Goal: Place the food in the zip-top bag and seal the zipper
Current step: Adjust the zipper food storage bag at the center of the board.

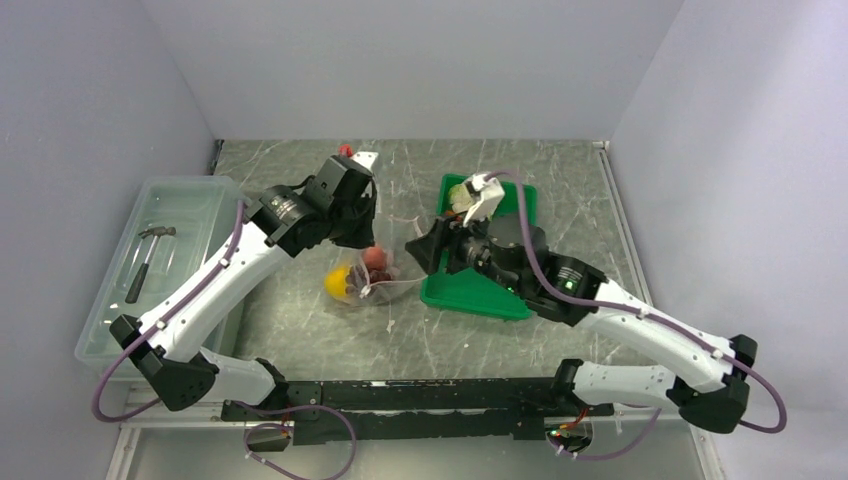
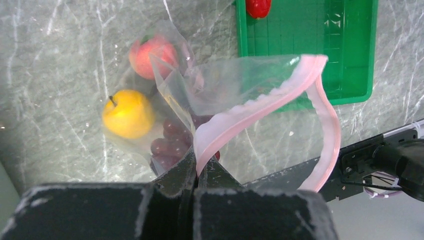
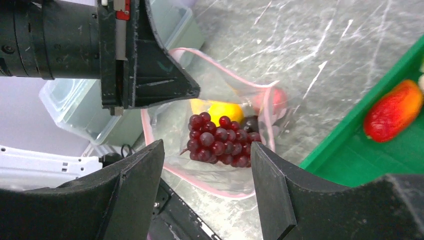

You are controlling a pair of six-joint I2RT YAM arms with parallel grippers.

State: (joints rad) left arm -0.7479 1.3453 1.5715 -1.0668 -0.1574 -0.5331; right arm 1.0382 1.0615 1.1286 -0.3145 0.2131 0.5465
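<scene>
Bag (image 2: 240, 80) clear, zipper (image 2: 260, 107) pale pink. Grapes (image 3: 217, 140) dark red-purple; round fruit (image 2: 128, 113) yellow-orange; peach (image 2: 152, 55) pink-red; long piece (image 3: 393, 110) red shading orange. Tray (image 2: 310, 45) bright green, faint grid; counter (image 2: 60, 50) grey-green, white-veined marbling.

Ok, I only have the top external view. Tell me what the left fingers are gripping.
Observer: The left fingers are shut on the zipper, pinching one side of the zip-top bag at its mouth.
Operator: Check the right fingers.
Observer: The right fingers stand open, holding nothing.
Operator: Report anything in the bag that I can't see.
Observer: The grape bunch lies inside it.
</scene>
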